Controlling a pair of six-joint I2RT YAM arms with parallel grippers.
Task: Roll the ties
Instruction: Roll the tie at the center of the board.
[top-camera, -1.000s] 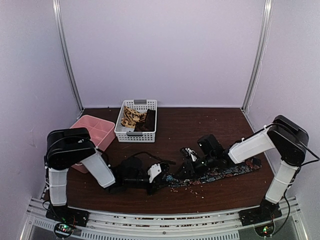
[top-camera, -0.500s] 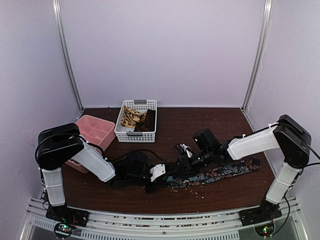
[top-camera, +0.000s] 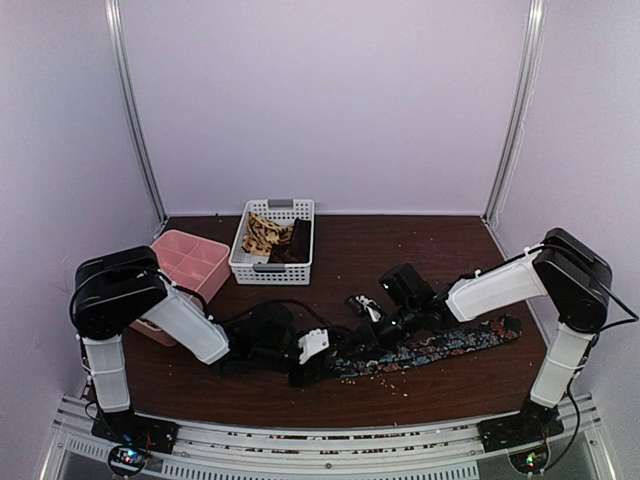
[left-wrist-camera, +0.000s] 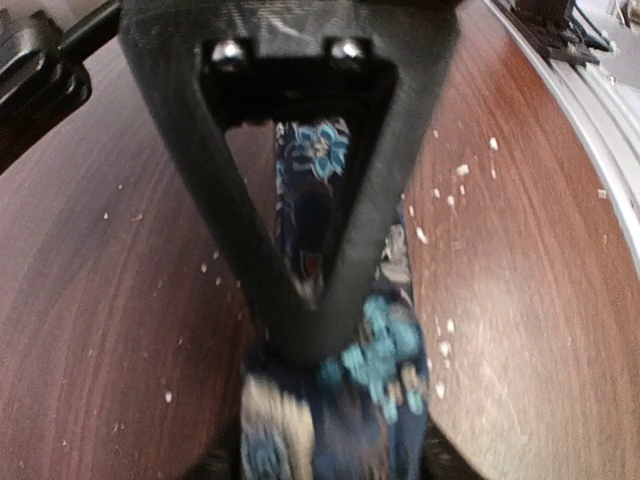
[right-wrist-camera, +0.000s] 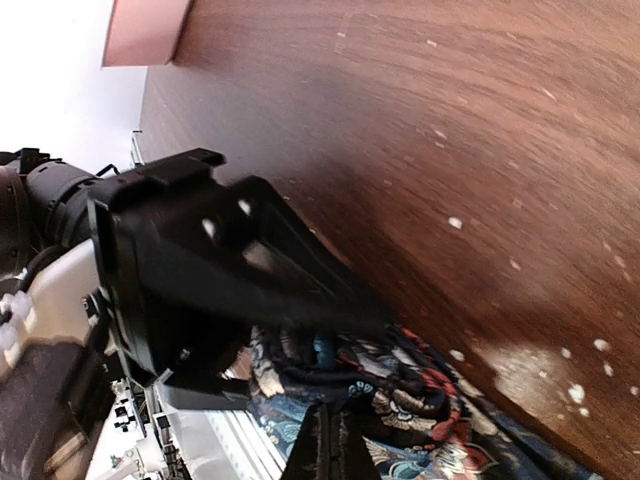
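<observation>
The left end effector (left-wrist-camera: 310, 335) reaches down onto the dark necktie with a small blue, red and white floral pattern (left-wrist-camera: 385, 352). In its own wrist view the two black fingers stand apart on either side of the cloth. The jaws are parted, but the picture is smeared there. We cannot tell whether they are pinching the fabric. The overhead view shows none of this detail, only the end effector lying low at the tie's left end.

The right end effector (right-wrist-camera: 375, 318) is closed, its tips meeting just above a crumpled heap of the same floral tie. We cannot tell whether a fold is caught between them. Its wrist view also shows black and white parts of the left arm (right-wrist-camera: 45, 300) close beside the heap, so the two end effectors are near each other.

From above we see what neither wrist camera gives. The tie stretches flat to the right from its bunched end across the dark wooden tabletop (top-camera: 400, 250), along the near side of the right forearm (top-camera: 495, 290). Pale specks (left-wrist-camera: 462, 170) dot the wood around it.

Further back stands a white perforated plastic basket (top-camera: 300, 272). It holds a tan necktie with a dark pattern (top-camera: 262, 235) on the left and a plain dark brown necktie (top-camera: 298, 242) on the right, touching each other. Just left of the basket sits a pink plastic tray (top-camera: 205, 250) with dividers, partly hidden behind the left arm.
</observation>
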